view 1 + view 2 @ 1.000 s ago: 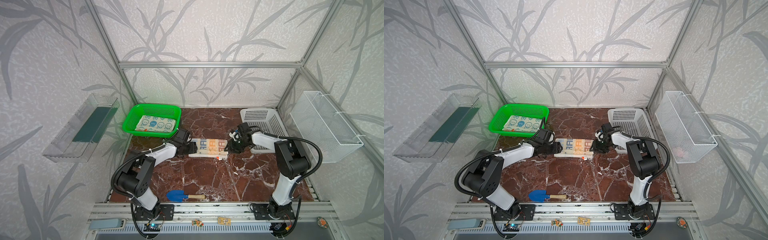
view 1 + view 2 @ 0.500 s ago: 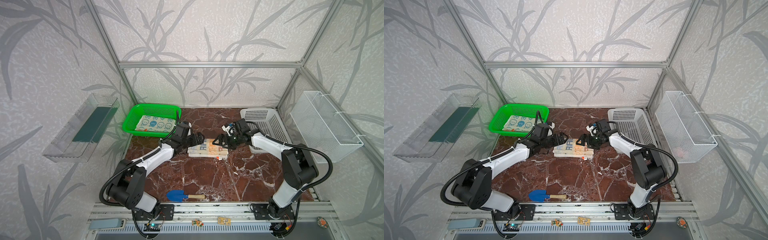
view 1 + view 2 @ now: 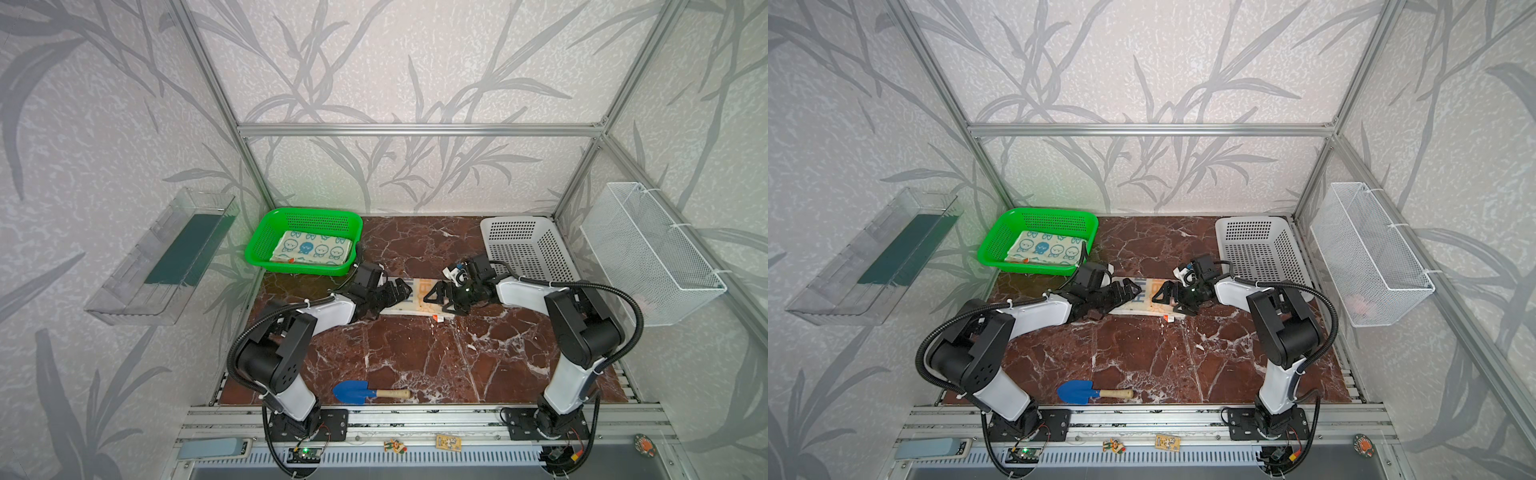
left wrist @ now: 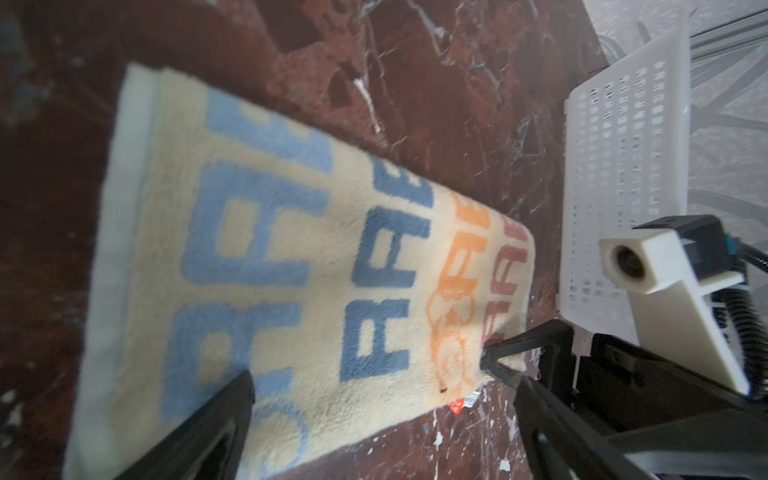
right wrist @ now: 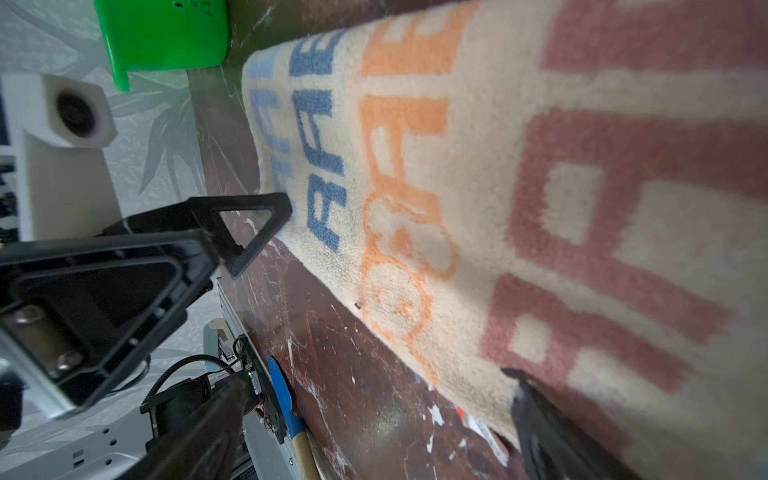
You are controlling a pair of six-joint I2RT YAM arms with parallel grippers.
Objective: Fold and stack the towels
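The towel with "RABBIT" lettering lies folded into a long strip on the marble table, between my two grippers. My left gripper hangs open over its left end, holding nothing. Facing it, my right gripper hangs open over the right end. The left wrist view has the lettered towel spread beyond the wide-apart left gripper. The right wrist view shows the same towel beside the open right gripper. A folded cream towel with blue bunny faces lies in the green basket.
A white perforated basket stands at the back right. A blue trowel with a wooden handle lies near the front edge. A wire basket hangs on the right wall and a clear tray on the left wall.
Both grippers have opened wide and risen from the ends of the lettered towel, moving in over it. The towel itself lies where it was.
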